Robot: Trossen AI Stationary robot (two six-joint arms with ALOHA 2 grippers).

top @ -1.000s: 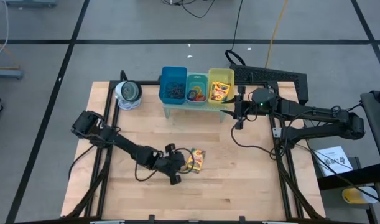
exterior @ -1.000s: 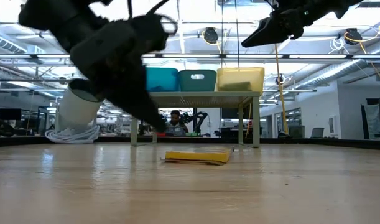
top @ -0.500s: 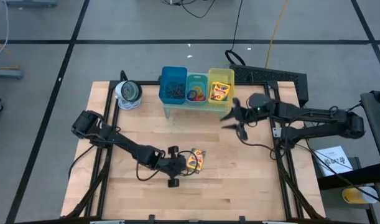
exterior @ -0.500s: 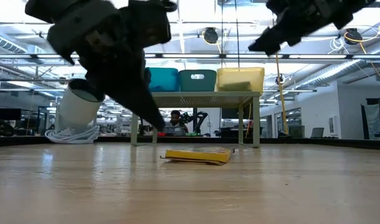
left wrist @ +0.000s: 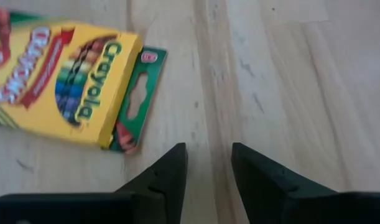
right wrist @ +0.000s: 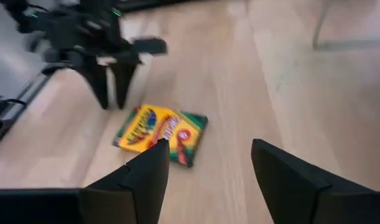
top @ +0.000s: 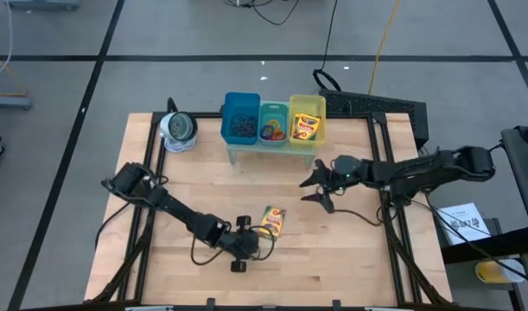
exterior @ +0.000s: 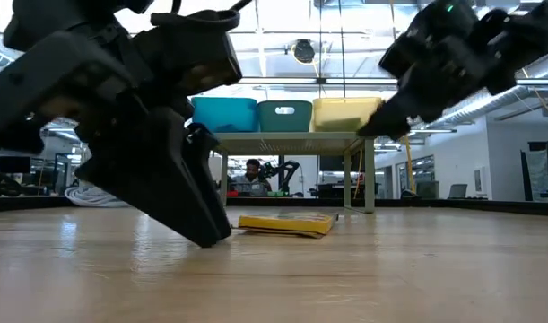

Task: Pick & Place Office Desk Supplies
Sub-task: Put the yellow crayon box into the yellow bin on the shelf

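The left end effector (top: pixel 238 244) is low on the desk (top: pixel 350 250), its fingers a little apart and holding nothing. Just past it, toward 2 o'clock in the high view, a crayon box (top: pixel 273 220) lies flat on the wood, touched by nothing. Its long side runs from about 1 o'clock to 7 o'clock, with the green flap end pointing toward 7. The right end effector (top: pixel 317 184) hangs at the box's 2 o'clock, spread wide and empty.

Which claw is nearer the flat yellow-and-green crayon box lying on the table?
Left. The left claw sits just beside the flat yellow-and-green crayon box; the right claw hangs farther off.
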